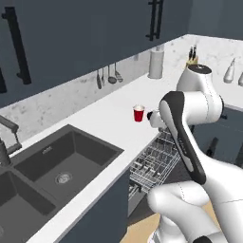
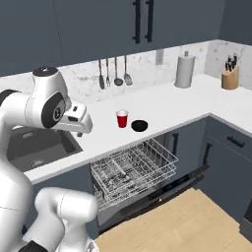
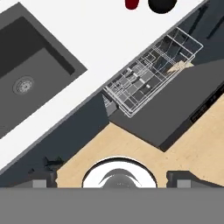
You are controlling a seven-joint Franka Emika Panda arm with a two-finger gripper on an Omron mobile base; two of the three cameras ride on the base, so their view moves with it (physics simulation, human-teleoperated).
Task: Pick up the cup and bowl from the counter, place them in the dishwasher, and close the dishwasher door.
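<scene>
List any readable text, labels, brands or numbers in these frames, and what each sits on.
None readable.
cup: plain red, no print.
bowl: plain black.
dishwasher door: small dark marks along its edge, too small to read.
Canister and knife block: no label visible.

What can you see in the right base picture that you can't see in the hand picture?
The right base view alone has the grey cylinder canister, the wooden knife block, the hanging metal utensils and the whole small red tapered cup.

The hand view alone has a clear view of the round sink drain and of the gripper's fingertips, standing far apart above the wooden floor.

Both have the dark inset sink, the white marble-look counter, the glossy black bowl, the pulled-out wire rack and the lowered dark dishwasher door.
</scene>
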